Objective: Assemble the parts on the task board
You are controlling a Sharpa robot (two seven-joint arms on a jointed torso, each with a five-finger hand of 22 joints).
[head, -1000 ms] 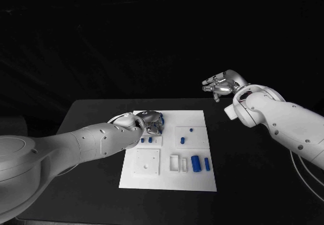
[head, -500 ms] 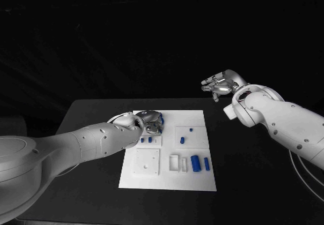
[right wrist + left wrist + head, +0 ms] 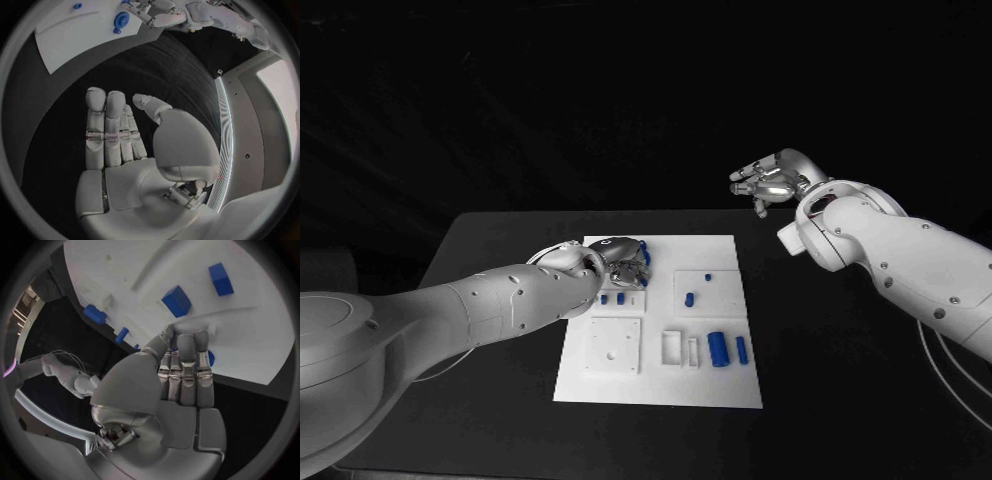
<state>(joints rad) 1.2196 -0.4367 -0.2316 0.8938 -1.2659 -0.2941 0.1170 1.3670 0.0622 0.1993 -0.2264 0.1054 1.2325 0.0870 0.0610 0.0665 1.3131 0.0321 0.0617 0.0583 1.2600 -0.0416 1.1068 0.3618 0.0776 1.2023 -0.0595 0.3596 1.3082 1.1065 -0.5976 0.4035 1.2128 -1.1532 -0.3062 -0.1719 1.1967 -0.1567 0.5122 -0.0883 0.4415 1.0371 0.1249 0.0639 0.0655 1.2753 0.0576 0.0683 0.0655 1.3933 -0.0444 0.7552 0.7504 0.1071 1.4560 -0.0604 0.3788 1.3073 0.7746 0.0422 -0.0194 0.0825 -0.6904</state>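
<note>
Task board (image 3: 661, 375), the white plate, lies in the middle of the black counter (image 3: 488, 260). Left hand (image 3: 620, 264) is down over the board's far-left corner, fingers pointing at the surface; the left wrist view shows its fingertips (image 3: 185, 342) touching the white plate beside a blue part (image 3: 209, 358) half hidden behind them, but whether that part is actually pinched cannot be told. Two small blue parts (image 3: 612, 298) sit on the board just nearer the robot than this hand. Toward the board's right side, a small part (image 3: 708, 276) and a longer one (image 3: 691, 298) lie on a raised square, and two larger blue parts (image 3: 720, 348) lie side by side nearer the front edge, next to a white frame (image 3: 674, 346). Right hand (image 3: 770, 181) is raised well beyond the board's far-right corner, off the counter, fingers bent and close together, holding nothing.
</note>
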